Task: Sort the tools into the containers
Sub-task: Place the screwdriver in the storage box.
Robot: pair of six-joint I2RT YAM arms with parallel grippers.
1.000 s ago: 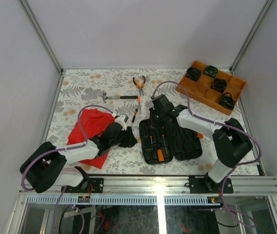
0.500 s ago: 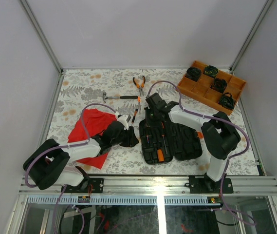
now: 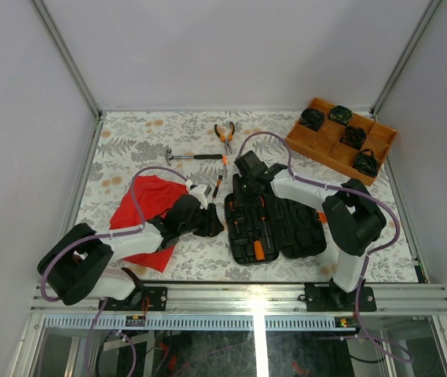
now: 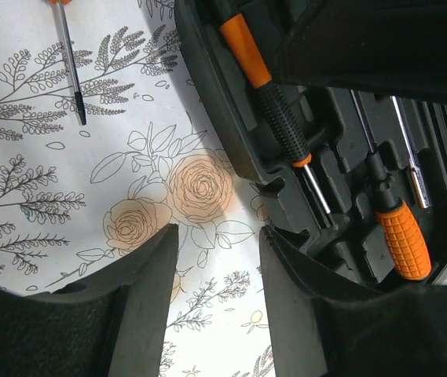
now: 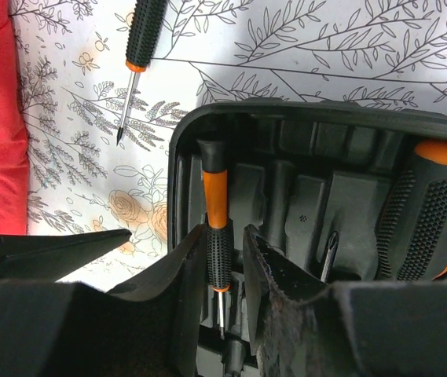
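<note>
Running this one remotely, here's where I'm at. I'm hovering the right tool (image 5: pixel 221 239) over the far-left end of the open case (image 3: pixel 298 228), which is lying toward the near edge of the tabletop (image 3: pixel 129 141), right of centre. The jaws are standing a little apart, one finger on each side of a small screwdriver (image 5: pixel 216 200) that's sitting in its slot along the case's left wall. I'm seeing a sliver of gap, so I'm reading it as not pinching anything. The left tool (image 4: pixel 219 267) is hanging about half open with nothing in it, just off the case's left side.

What I'm eyeing for the next grab is the loose screwdriver (image 3: pixel 218 186). It's lying on the tabletop just off the case's far-left corner, so just left of the right tool and farther from the near edge than the left tool. Its long axis is running roughly far-to-near, handle toward the far edge, tip pointing near-left. I'm guessing the right arm is the nearer one, and its jaws would need to close across the handle. The hammer (image 3: pixel 192 156) and pliers (image 3: pixel 224 133) are lying closer to the far edge.
</note>
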